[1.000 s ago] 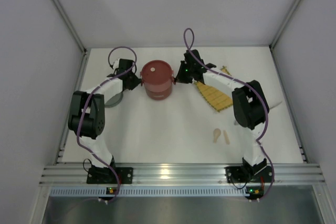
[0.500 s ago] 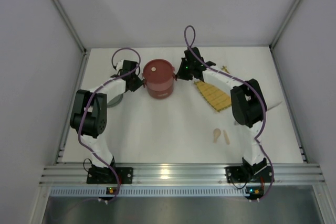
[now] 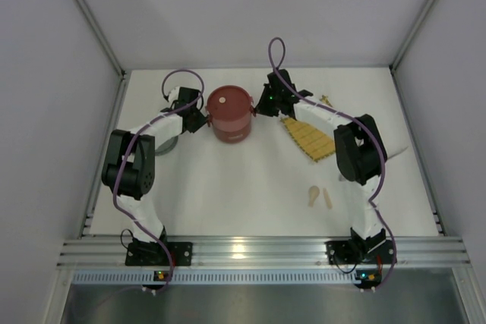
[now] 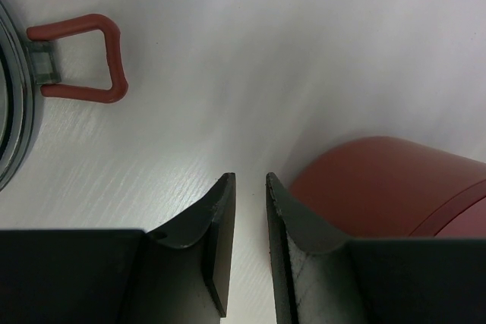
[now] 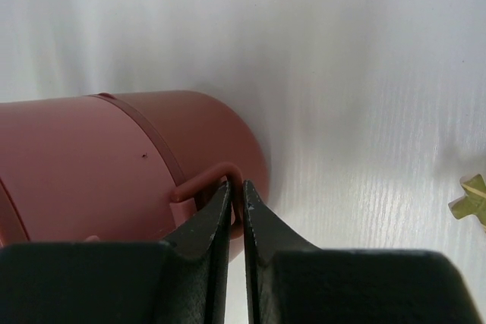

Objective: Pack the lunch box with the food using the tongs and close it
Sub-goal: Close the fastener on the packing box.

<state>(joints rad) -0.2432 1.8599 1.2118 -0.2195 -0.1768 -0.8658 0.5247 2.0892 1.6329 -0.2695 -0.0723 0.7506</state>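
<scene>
Where the two arms meet toward 12 o'clock on the white table (image 3: 243,187), one dark-red round tiered lunch box (image 3: 229,115) stands upright with its flat lid on, so nothing inside it shows. One more container, a steel-lined bowl (image 4: 21,111) with a red wire loop handle (image 4: 115,58), sits at the box's 8 o'clock. It is mostly hidden under the left arm and I cannot tell what it holds. One square yellow woven mat (image 3: 309,139) lies at the box's 4 o'clock. Two small beige sticks (image 3: 314,196) (image 3: 328,199) lie side by side toward 5 o'clock, well apart from the box.

Both arms bend outward at the elbow and reach in toward the box from opposite sides. The left gripper (image 4: 250,181) is at the box's 9 o'clock, low over the table. Its jaws are a narrow slit apart with only bare table between them, and one finger is just beside the box wall. The right gripper (image 5: 236,186) is at the box's 3 o'clock, its jaws pinched together on the thin dark-red side handle (image 5: 199,182) of the lunch box.
</scene>
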